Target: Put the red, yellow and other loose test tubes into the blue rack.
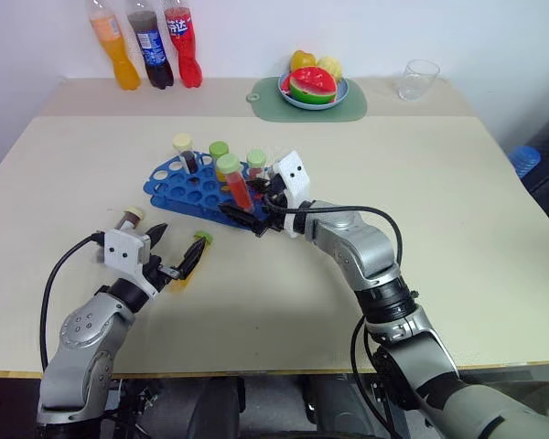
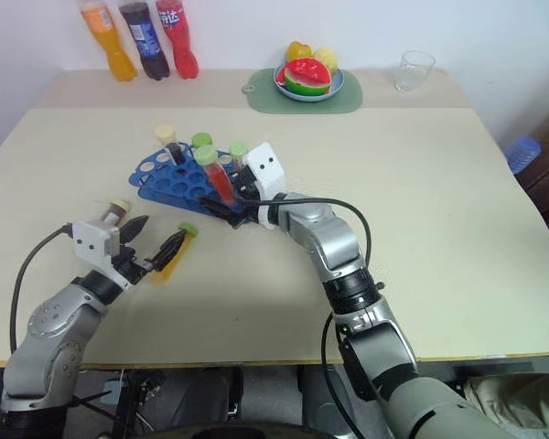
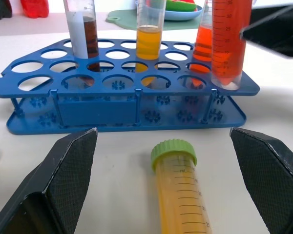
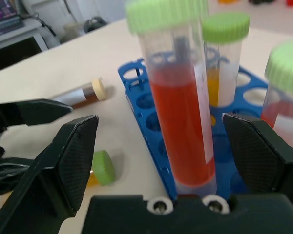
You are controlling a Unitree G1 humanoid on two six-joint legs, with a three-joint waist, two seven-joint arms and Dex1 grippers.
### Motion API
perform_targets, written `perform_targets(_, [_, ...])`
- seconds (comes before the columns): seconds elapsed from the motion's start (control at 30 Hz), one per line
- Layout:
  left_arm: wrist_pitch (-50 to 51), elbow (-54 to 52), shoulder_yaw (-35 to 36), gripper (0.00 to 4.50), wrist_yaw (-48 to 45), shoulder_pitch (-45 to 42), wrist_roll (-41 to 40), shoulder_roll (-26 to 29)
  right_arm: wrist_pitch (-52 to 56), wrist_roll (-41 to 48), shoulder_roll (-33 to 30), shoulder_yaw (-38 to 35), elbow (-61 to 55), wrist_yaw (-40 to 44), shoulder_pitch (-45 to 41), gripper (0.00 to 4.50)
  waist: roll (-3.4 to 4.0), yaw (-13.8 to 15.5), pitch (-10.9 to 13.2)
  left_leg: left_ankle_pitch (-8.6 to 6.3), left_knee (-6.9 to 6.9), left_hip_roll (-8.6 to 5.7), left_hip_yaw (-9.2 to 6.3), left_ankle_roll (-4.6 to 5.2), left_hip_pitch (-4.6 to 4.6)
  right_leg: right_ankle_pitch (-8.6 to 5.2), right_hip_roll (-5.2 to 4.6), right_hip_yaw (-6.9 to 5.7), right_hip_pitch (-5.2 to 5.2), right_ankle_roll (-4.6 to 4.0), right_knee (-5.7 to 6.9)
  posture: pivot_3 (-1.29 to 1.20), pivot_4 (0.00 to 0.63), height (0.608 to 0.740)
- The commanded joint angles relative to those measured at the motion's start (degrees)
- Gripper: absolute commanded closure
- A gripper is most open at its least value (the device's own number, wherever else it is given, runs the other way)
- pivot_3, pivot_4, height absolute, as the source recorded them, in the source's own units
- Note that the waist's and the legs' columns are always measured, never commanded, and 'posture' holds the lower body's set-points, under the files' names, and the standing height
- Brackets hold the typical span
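Observation:
The blue rack (image 1: 171,188) sits mid-table with several capped tubes standing in it. A red tube with a green cap (image 1: 237,186) stands slightly tilted on top of the rack at its near edge. My right gripper (image 1: 248,203) is open around that tube, and its fingers (image 4: 71,156) are clear of the tube on both sides. A yellow tube with a green cap (image 3: 178,190) lies on the table in front of the rack, between the fingers of my open left gripper (image 1: 176,248). A brown tube with a cream cap (image 1: 129,218) lies loose beside my left wrist.
Three soda bottles (image 1: 150,43) stand at the back left. A plate of fruit (image 1: 313,86) rests on a green mat at the back, and a clear glass (image 1: 418,79) stands to its right. Bare tabletop stretches to the right of my right arm.

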Motion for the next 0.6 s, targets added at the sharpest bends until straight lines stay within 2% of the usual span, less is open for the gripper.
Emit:
perform_targets(0.03, [-0.4,-2.6,0.1,0.00,0.2,-0.2,-0.2,0.0,-0.7,0.8,1.2,-1.1,0.1,-0.4,-2.4,0.54,0.00,0.0,0.0,0.00,0.00,0.00,0.00,0.00,0.00,0.00,0.00,0.00,0.00,0.00,0.00,0.00,0.150,0.734])
perform_targets(0.07, [-0.4,-2.7,0.0,0.00,0.3,-0.2,-0.3,-0.1,-0.8,0.8,1.5,-1.3,0.6,-0.6,-2.6,0.83,0.00,0.0,0.0,0.00,0.00,0.00,-0.01,0.00,0.00,0.00,0.01,0.00,0.00,0.00,0.00,0.00,0.150,0.734])
perform_targets(0.23, [-0.1,-3.3,-0.1,0.00,0.6,0.1,-0.3,-0.2,-1.6,0.1,2.3,-1.7,1.8,-2.0,-3.1,3.31,0.00,-0.1,0.0,0.00,-0.01,0.00,-0.01,0.00,0.00,0.00,0.01,0.00,-0.01,0.00,0.00,0.00,0.150,0.734])
perform_targets(0.27, [0.0,-3.4,-0.1,0.00,0.7,0.1,-0.4,-0.2,-1.9,0.0,2.3,-1.7,1.8,-2.1,-3.1,3.64,0.00,-0.1,0.0,0.00,-0.01,0.00,-0.01,0.00,0.00,0.00,0.01,0.00,-0.01,0.00,0.00,0.00,0.150,0.734])
perform_targets(0.43, [0.1,-3.6,-0.2,0.00,0.8,0.2,-0.4,-0.2,-5.1,-1.0,1.7,-0.7,1.0,-1.5,-1.3,3.73,0.00,-0.1,0.0,0.00,-0.02,0.00,-0.01,0.00,0.00,0.00,0.01,0.00,-0.02,0.00,0.00,0.00,0.150,0.734])
perform_targets(0.6, [0.2,-3.5,-0.2,0.00,0.8,0.1,-0.3,-0.3,-14.0,-1.8,1.9,0.2,0.2,0.6,3.0,3.73,0.00,-0.1,0.0,0.00,-0.03,0.00,0.00,0.00,-0.01,0.00,0.01,0.00,-0.01,0.00,-0.03,0.00,0.150,0.734])
